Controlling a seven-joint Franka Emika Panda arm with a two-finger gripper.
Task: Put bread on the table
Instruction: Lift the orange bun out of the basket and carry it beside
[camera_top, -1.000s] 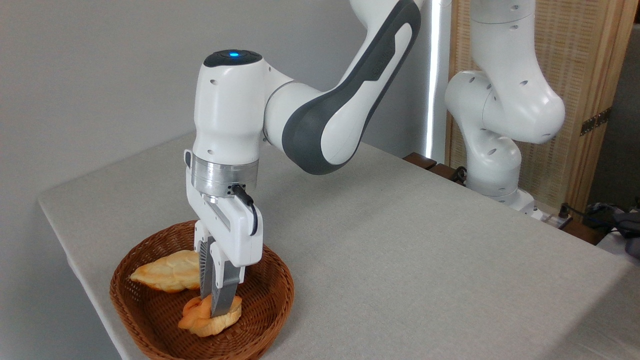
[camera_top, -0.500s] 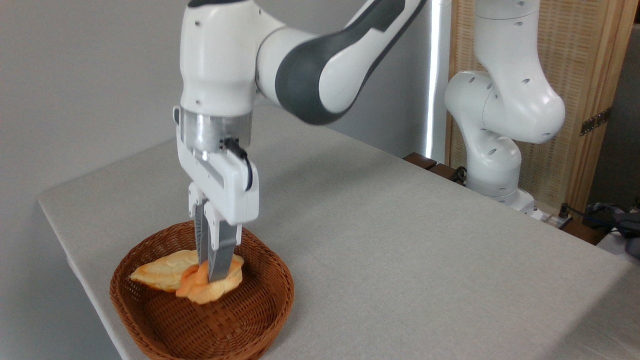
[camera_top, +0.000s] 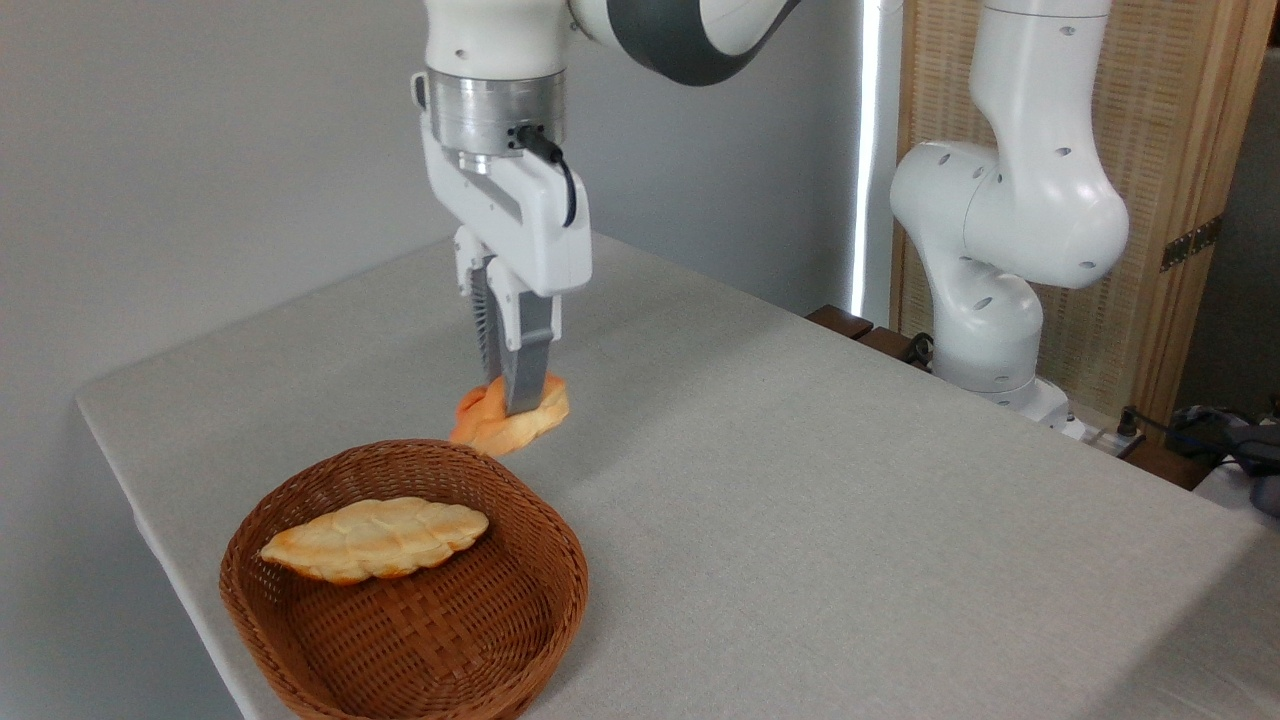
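A braided loaf (camera_top: 375, 538) is held in the wicker basket (camera_top: 480, 640), which stands at the near left of the table (camera_top: 850, 520); nothing else is seen in it. The bun (camera_top: 510, 418) is gripped from above by the gripper (camera_top: 514, 400), whose fingers are closed nearly together on its top. It is carried in the air just behind the basket's far rim, its long axis tilted, higher at the right. No writing can be read.

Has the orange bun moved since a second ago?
Yes. The orange bun, shut in the gripper, has risen out of the wicker basket and now hangs past its far rim; the braided loaf stayed inside.
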